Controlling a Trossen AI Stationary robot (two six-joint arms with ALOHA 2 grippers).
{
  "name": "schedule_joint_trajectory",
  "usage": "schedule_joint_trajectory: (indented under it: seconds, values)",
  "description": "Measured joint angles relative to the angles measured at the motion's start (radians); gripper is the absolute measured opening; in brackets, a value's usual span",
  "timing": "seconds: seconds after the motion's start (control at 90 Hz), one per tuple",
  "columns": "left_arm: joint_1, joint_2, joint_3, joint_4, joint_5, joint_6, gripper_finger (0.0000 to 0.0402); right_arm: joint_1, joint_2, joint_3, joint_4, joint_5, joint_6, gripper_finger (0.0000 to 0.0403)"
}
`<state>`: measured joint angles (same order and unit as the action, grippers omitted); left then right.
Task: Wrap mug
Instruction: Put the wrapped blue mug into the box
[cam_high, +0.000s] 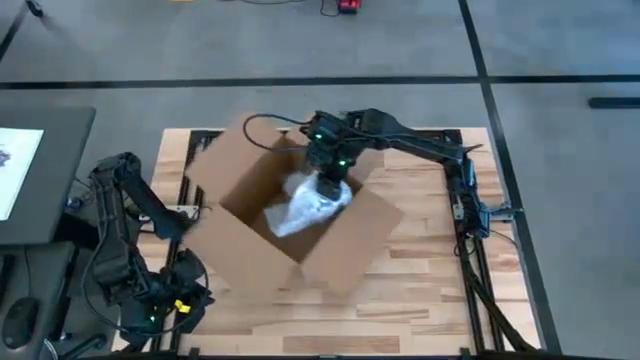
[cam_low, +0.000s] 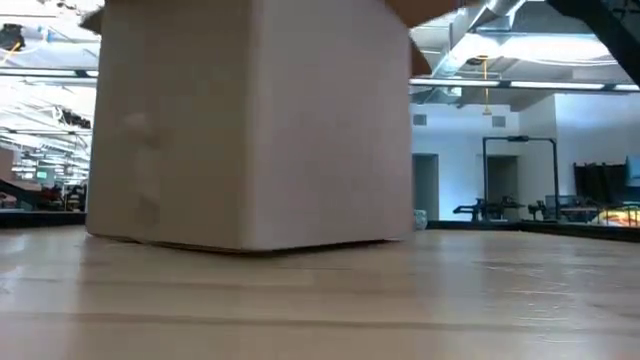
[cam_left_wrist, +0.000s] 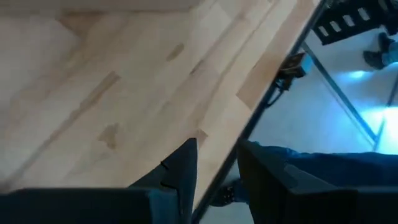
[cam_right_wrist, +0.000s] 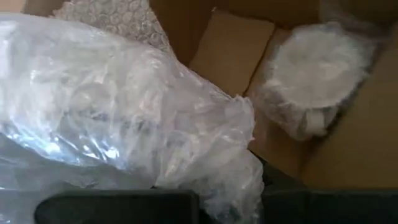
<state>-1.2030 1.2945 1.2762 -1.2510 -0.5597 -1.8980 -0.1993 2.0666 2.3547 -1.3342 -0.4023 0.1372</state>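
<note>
While the right gripper (cam_high: 330, 188), clamped on the crumpled clear bubble-wrap bundle (cam_high: 308, 207), hangs over the open brown cardboard box (cam_high: 250, 255), the parted left gripper (cam_left_wrist: 214, 180) is well away from the box.

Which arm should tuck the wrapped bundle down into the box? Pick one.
Right. Its claw is already over the open box, at the plastic-wrapped bundle. The left claw sits off at the table's near left corner, away from the box.

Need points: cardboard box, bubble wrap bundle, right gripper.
cardboard box (cam_high: 345, 240), high view, on its near flap.
bubble wrap bundle (cam_high: 305, 208), high view, middle of the clear wrap inside the box.
right gripper (cam_high: 328, 186), high view, at the wrap.
</note>
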Motion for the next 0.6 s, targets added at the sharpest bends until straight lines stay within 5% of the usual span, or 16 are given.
schedule_joint_trajectory:
  seconds: [0.189, 0.422, 0.6]
  values:
    - [0.0, -0.001, 0.0, -0.105, -0.001, -0.037, 0.0095, 0.078, -0.018, 0.0, 0.132, 0.04, 0.102, 0.0022]
    - [0.0, -0.002, 0.0, -0.157, -0.001, -0.052, 0.0095, 0.141, 0.087, -0.003, 0.001, 0.259, 0.101, 0.0022]
    - [0.0, -0.002, 0.0, -0.143, -0.001, -0.056, 0.0095, 0.138, 0.152, 0.0, -0.044, 0.257, 0.059, 0.0022]
